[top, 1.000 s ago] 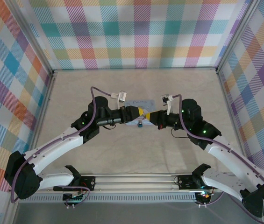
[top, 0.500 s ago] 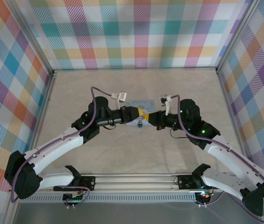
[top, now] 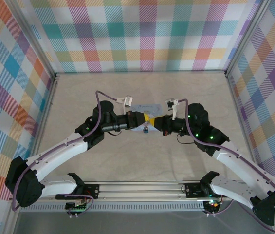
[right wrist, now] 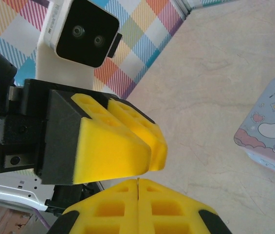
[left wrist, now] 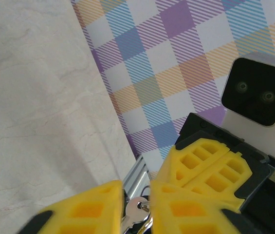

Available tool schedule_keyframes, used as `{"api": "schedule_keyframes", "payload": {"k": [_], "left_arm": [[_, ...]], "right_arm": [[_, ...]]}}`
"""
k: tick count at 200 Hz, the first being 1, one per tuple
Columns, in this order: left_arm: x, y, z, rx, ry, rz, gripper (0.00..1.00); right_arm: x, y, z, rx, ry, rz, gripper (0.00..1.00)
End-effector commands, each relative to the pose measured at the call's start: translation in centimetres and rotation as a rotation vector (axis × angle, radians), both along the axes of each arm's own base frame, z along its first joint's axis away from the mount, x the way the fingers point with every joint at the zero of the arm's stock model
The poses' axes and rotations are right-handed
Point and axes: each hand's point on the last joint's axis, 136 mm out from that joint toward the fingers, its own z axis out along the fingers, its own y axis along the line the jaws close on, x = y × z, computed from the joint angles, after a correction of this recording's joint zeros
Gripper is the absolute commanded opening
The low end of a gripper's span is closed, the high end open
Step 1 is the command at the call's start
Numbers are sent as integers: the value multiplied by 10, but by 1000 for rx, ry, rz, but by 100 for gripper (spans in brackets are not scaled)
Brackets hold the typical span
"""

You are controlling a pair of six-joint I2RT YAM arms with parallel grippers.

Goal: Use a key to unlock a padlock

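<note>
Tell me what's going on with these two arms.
The left claw is closing around a small silvery metal key. The right claw, shut on the key or its ring, sits close beside the left one. They meet over a pale blue cartoon tin, with the tiny dark-blue padlock right by them. Whether the key is in the lock is unclear.
</note>
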Motion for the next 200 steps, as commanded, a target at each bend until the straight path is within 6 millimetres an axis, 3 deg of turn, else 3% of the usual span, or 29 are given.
{"api": "schedule_keyframes", "payload": {"k": [1, 33, 106, 158, 200], "left_arm": [[-2, -1, 0, -10, -20, -5, 32], [-6, 1, 8, -52, -52, -10, 40], [-18, 1, 19, -116, -83, -56, 38], [-25, -2, 24, -133, -101, -86, 33], [-26, -2, 27, -137, -114, -86, 22]], "right_arm": [[-1, 3, 20, 44, -53, 11, 2], [-2, 2, 22, 52, -54, 9, 2], [2, -2, 31, 98, -63, -34, 2], [3, 0, 32, 119, -57, -30, 3], [4, 1, 29, 117, -49, -33, 3]]}}
